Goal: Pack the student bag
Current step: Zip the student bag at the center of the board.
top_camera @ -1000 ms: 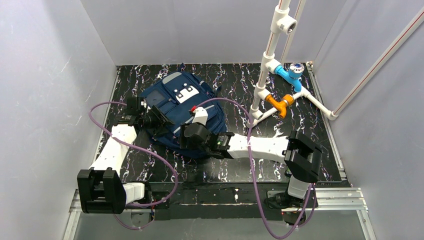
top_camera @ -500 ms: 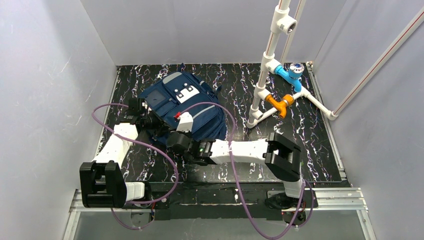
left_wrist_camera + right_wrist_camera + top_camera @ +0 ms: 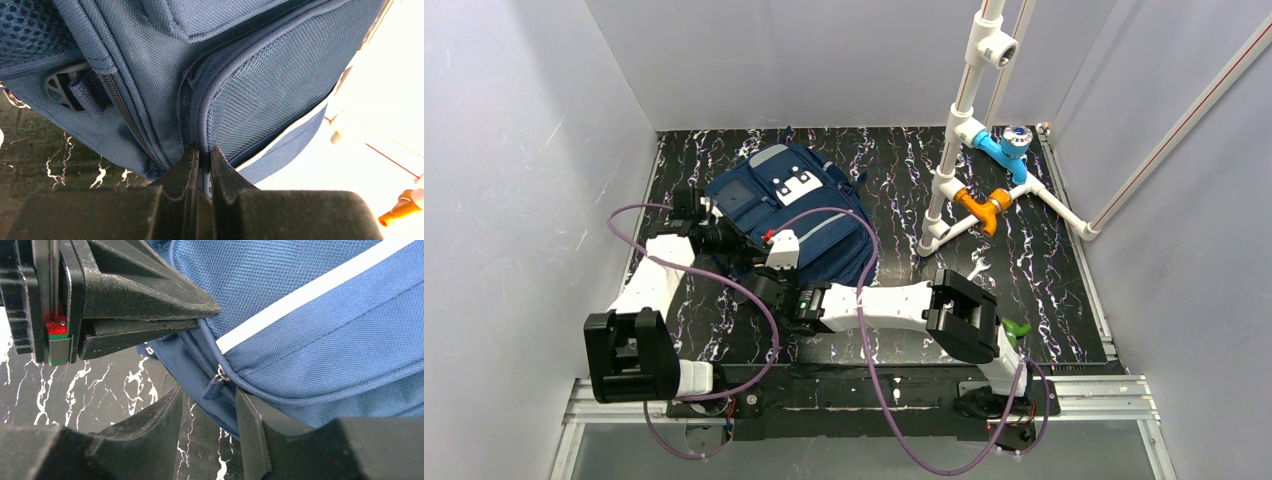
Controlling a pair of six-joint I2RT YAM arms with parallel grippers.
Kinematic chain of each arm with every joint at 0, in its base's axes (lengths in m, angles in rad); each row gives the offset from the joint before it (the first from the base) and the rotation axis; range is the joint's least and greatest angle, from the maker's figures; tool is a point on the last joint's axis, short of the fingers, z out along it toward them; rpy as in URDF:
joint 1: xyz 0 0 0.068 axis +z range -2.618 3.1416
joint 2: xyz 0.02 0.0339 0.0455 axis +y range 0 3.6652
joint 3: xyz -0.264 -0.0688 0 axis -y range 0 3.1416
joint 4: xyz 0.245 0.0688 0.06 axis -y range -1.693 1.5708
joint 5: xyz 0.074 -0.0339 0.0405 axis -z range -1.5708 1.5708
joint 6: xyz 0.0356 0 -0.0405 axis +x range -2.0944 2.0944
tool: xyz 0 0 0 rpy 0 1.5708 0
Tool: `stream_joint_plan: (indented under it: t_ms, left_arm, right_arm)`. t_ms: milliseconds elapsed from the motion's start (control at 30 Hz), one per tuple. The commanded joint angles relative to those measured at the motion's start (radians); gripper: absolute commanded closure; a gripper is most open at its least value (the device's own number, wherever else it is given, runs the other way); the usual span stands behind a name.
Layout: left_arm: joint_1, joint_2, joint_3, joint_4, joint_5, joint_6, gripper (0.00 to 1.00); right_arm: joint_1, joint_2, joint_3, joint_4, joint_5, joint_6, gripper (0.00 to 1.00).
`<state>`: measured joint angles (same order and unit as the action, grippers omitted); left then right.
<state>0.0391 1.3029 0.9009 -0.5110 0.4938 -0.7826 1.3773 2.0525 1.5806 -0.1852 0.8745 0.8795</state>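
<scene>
The student bag (image 3: 796, 205) is a navy backpack lying on the black marbled table at the back left. My left gripper (image 3: 724, 238) is shut on a fold of the bag's fabric at its near-left edge, seen close in the left wrist view (image 3: 202, 152) beside a mesh pocket (image 3: 260, 95). My right gripper (image 3: 759, 285) is open at the bag's near edge, right next to the left gripper. In the right wrist view (image 3: 209, 392) its jaws stand on either side of a small zipper pull (image 3: 214, 387), not closed on it. The left gripper's fingers (image 3: 140, 295) show above.
A white pipe frame (image 3: 952, 150) with a blue fitting (image 3: 1004, 150) and an orange fitting (image 3: 984, 208) stands at the back right. A small green object (image 3: 1015, 328) lies by the right arm's base. Purple cables (image 3: 724, 285) loop over both arms. Grey walls enclose the table.
My right arm has swung left along the bag's near edge, bringing its gripper close to the left gripper. The left gripper has kept its hold and barely moved.
</scene>
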Motion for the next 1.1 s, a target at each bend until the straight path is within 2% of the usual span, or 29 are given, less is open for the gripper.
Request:
stream_joint_plan:
  t_ms: [0,100,200,300,367,500,600,633,667,733,800,967,1067]
  left_arm:
    - [0.041,0.07,0.073,-0.105,0.119,0.055,1.0]
    - [0.065,0.086,0.05,-0.075,0.219,0.035,1.0]
    - [0.068,0.081,0.043,-0.07,0.225,0.028,1.0]
    - [0.071,0.068,0.041,-0.07,0.208,0.018,1.0]
    - [0.072,0.063,0.037,-0.068,0.201,0.004,1.0]
    - [0.075,0.057,0.023,-0.061,0.166,-0.004,1.0]
    - [0.081,0.047,0.017,-0.062,0.112,0.006,1.0]
    - [0.082,0.044,0.017,-0.065,0.09,0.007,1.0]
    - [0.086,0.042,0.017,-0.067,0.068,0.012,1.0]
    - [0.091,0.04,0.019,-0.068,0.03,0.02,1.0]
    - [0.094,0.039,0.021,-0.066,-0.002,0.022,1.0]
    - [0.103,0.041,0.02,-0.06,-0.024,0.03,1.0]
    - [0.106,0.041,0.022,-0.065,-0.032,0.042,1.0]
  right_arm:
    - [-0.01,0.041,0.076,-0.02,0.132,0.01,0.49]
    - [-0.011,0.085,0.137,-0.036,0.151,-0.026,0.49]
    - [-0.011,0.115,0.183,-0.088,0.193,-0.02,0.5]
    - [-0.011,0.15,0.241,-0.205,0.249,0.026,0.59]
    - [-0.011,0.17,0.265,-0.273,0.281,0.052,0.68]
    - [-0.012,0.17,0.263,-0.303,0.306,0.047,0.82]
    - [-0.012,0.139,0.244,-0.333,0.3,0.035,0.98]
    - [-0.012,0.116,0.236,-0.352,0.288,0.023,0.99]
    - [-0.012,0.09,0.216,-0.347,0.258,-0.01,0.99]
    - [-0.012,0.012,0.13,-0.232,0.157,-0.162,0.99]
    - [-0.017,-0.073,0.042,-0.138,0.064,-0.246,0.99]
    - [-0.101,-0.216,-0.115,-0.063,-0.228,-0.217,0.99]
    - [-0.128,-0.287,-0.216,0.009,-0.323,-0.24,0.99]
